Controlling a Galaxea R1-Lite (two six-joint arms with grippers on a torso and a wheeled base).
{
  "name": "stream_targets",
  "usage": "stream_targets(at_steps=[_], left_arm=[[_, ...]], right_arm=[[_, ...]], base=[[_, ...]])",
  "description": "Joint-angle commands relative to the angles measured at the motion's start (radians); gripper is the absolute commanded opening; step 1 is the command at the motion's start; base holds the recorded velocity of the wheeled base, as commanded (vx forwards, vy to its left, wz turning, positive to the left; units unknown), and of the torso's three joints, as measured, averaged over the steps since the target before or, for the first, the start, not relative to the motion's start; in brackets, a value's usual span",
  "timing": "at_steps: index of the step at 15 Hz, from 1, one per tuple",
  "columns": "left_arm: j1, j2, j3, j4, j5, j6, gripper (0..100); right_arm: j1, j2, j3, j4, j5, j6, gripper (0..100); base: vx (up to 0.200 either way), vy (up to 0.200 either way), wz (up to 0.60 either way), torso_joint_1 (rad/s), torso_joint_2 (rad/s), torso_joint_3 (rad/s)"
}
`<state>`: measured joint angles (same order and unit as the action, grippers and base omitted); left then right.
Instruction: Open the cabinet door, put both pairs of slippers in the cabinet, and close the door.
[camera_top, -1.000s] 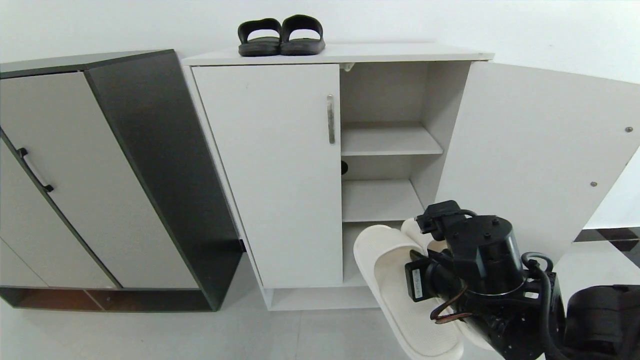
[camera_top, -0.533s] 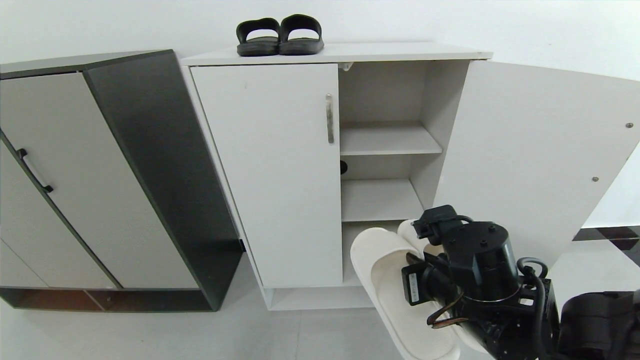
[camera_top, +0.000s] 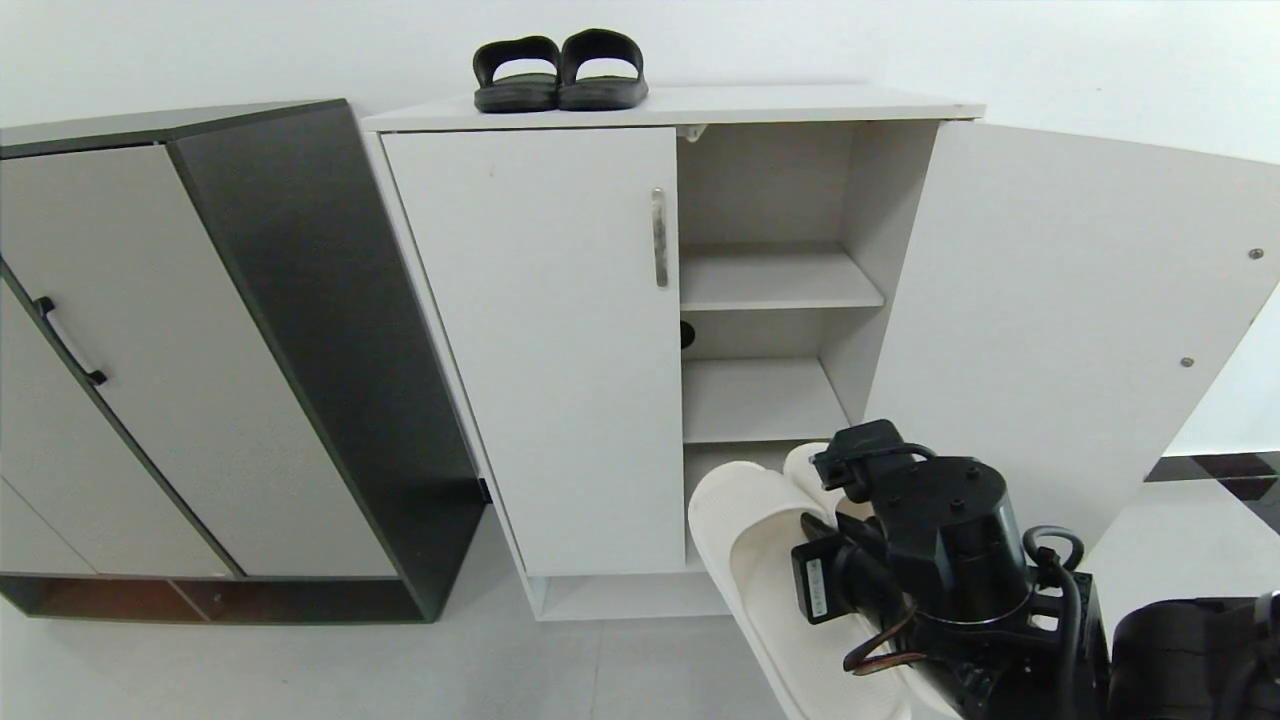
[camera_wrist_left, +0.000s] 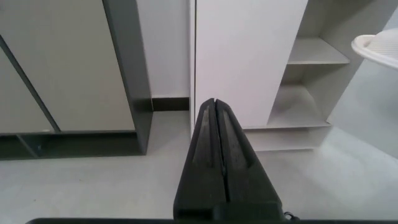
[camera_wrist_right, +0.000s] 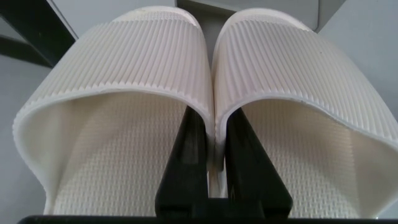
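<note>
A pair of white slippers (camera_top: 745, 530) hangs side by side in front of the white cabinet's (camera_top: 530, 350) lowest compartment. My right gripper (camera_wrist_right: 216, 127) is shut on their inner edges, one finger inside each slipper (camera_wrist_right: 124, 81). The cabinet's right door (camera_top: 1060, 310) stands wide open, showing two bare shelves (camera_top: 775, 280). Its left door is closed. A pair of black slippers (camera_top: 560, 70) sits on the cabinet's top. My left gripper (camera_wrist_left: 215, 109) is shut on nothing, held low over the floor facing the cabinet, with one white slipper's toe (camera_wrist_left: 379, 48) off to its side.
A dark grey cabinet (camera_top: 200, 350) with a black handle stands close on the left of the white one. The closed left door carries a metal handle (camera_top: 659, 238). Pale tiled floor (camera_top: 400, 670) lies open in front.
My right gripper has carried the white slippers a little to the left, still in front of the bottom compartment. The cabinet and the black slippers stay as they were.
</note>
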<state>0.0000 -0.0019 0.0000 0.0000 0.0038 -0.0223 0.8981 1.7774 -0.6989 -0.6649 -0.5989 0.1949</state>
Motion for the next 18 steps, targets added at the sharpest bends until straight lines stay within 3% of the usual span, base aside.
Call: stream_targets(at_steps=[1,3,7,11,18], left_arm=[[0.0,0.002,0.0,0.0,0.001,0.001,0],[0.0,0.002,0.0,0.0,0.004,0.001,0],[0.0,0.002,0.0,0.0,0.002,0.002,0],[0.0,0.002,0.0,0.0,0.002,0.002,0],[-0.002,0.002,0.0,0.0,0.002,0.002,0]], right_arm=[[0.001,0.02,-0.008,-0.002,0.001,0.0,0],[0.005,0.031,-0.019,-0.007,-0.004,0.003,0],[0.024,0.062,-0.037,-0.018,-0.007,0.006,0],[0.056,0.201,-0.136,-0.018,-0.059,0.074,0],[-0.024,0.347,-0.243,-0.016,-0.082,0.083,0]], base=[[0.0,0.0,0.0,0.0,0.0,0.0],[0.0,0.0,0.0,0.0,0.0,0.0],[0.0,-0.2,0.0,0.002,0.0,-0.001],[0.0,0.0,0.0,0.0,0.0,0.0],[0.0,0.0,0.0,0.0,0.0,0.0]])
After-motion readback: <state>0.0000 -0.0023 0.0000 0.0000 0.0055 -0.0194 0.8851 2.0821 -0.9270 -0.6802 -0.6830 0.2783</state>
